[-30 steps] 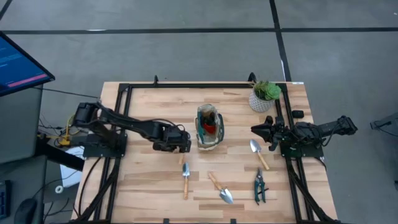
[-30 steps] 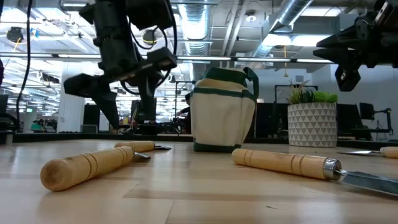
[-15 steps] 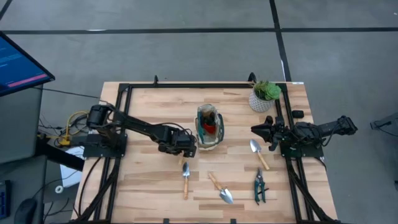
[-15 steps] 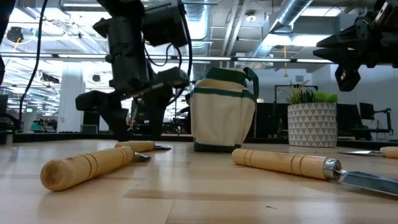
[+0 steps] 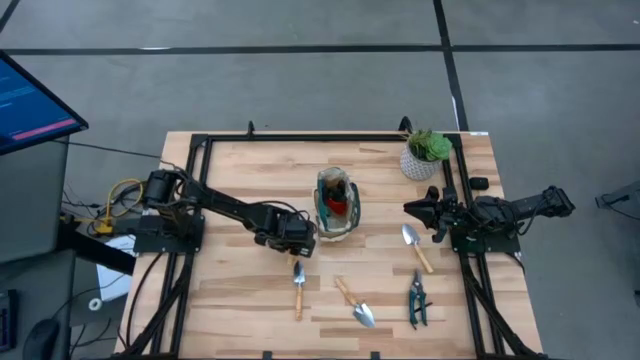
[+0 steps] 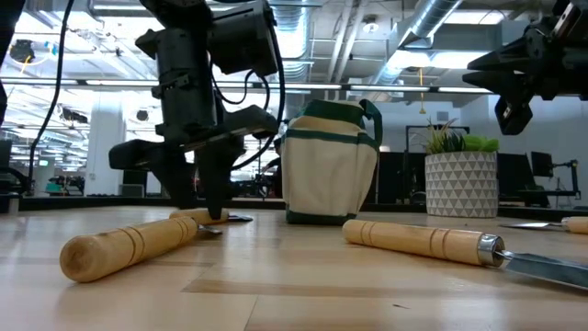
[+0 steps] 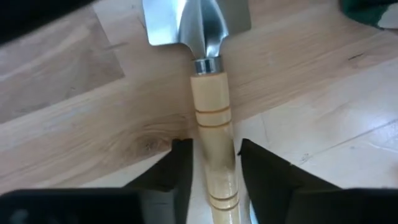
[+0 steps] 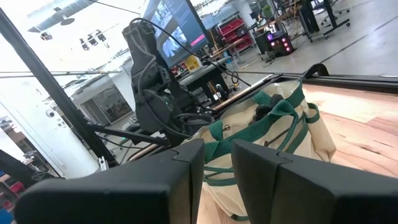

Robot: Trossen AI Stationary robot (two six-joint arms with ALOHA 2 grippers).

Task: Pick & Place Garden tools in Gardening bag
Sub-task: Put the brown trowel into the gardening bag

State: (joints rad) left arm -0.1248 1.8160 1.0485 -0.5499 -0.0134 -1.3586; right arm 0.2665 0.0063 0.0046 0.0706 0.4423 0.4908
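Nearest the front edge lie a second trowel (image 5: 355, 304) and the shears (image 5: 416, 298), apart on the table (image 5: 230, 300). Beside them, the left gripper (image 7: 208, 163) stands low over the first trowel (image 5: 298, 285), its open fingers (image 7: 177, 163) straddling the wooden handle around its middle without yet pinching it. For a sound grasp, judged from the wrist view: lower until the pads flank the handle's widest line, keep it centred in the gap, then close squarely so the blade does not swing. Behind stands the bag (image 5: 336, 205), upright, mouth open, something red inside. A third trowel (image 5: 416, 245) lies near the right gripper (image 5: 412, 209), which waits at the table's right, fingers slightly parted. Farthest is the plant (image 5: 425, 153).
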